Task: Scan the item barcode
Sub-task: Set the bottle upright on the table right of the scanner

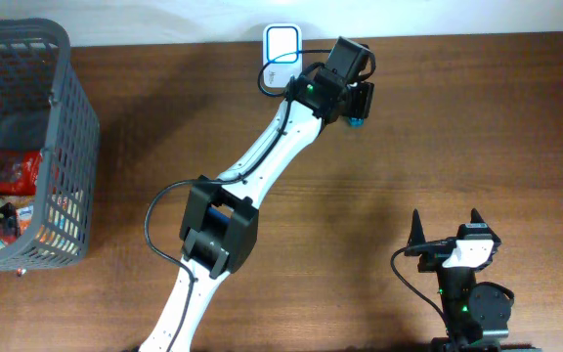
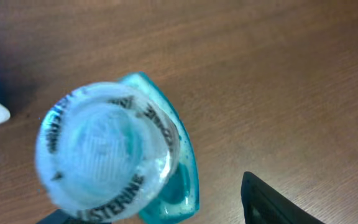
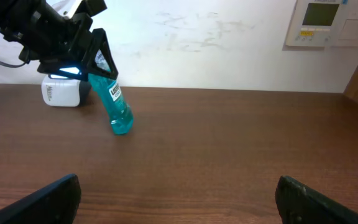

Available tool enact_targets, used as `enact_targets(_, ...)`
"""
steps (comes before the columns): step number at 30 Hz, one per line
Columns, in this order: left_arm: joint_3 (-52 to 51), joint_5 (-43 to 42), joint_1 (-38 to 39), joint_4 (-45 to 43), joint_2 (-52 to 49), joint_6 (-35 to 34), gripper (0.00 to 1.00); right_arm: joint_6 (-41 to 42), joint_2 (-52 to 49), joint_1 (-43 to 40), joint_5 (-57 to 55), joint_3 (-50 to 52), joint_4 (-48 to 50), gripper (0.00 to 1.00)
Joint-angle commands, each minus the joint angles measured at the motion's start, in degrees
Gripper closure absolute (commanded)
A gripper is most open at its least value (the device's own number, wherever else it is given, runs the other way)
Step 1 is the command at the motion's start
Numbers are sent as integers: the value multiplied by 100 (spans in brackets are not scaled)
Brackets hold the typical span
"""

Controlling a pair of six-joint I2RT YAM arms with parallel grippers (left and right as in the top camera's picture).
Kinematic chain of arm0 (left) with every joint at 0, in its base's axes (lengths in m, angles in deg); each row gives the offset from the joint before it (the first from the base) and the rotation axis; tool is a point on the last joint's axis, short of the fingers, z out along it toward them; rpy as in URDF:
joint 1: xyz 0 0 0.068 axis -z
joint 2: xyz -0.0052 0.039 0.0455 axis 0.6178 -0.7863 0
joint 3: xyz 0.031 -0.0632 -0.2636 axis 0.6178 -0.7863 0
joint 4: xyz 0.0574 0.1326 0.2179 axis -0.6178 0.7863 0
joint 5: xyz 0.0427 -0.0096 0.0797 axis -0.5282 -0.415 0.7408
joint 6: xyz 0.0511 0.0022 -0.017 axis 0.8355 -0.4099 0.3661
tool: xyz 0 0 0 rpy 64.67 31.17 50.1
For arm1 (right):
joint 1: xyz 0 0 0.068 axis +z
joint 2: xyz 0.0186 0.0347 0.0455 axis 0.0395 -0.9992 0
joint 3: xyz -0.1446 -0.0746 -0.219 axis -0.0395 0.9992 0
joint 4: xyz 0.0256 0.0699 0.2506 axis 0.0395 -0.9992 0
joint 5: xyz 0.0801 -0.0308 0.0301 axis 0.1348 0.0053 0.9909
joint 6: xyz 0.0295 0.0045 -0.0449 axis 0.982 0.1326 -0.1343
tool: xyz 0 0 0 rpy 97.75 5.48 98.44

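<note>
The left claw (image 3: 99, 57) stands spread around the cap of a teal mouthwash bottle (image 3: 118, 111), one finger (image 2: 278, 202) clear of it. The bottle has a clear cap and white label. Its long axis tilts, cap up toward the white scanner (image 3: 61, 92), base on the counter (image 3: 229, 143). The right claw (image 3: 178, 183) is spread wide.

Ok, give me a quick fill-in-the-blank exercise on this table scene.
1. The cap of the bottle reads ___.
2. In the overhead view, the grey basket sits at the far ___.
3. The right gripper has its jaws ___.
Missing words: Listerine; left; open.
</note>
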Motion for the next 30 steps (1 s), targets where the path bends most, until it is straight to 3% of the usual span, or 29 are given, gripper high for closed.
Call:
enact_targets(1,140,35,-4,-166,-17,11,37,0,33,-26,-85,42,-24,2)
enact_targets(30,138,-160,103,-562,-20,9,30,0,33,-26,-87,42,-24,2)
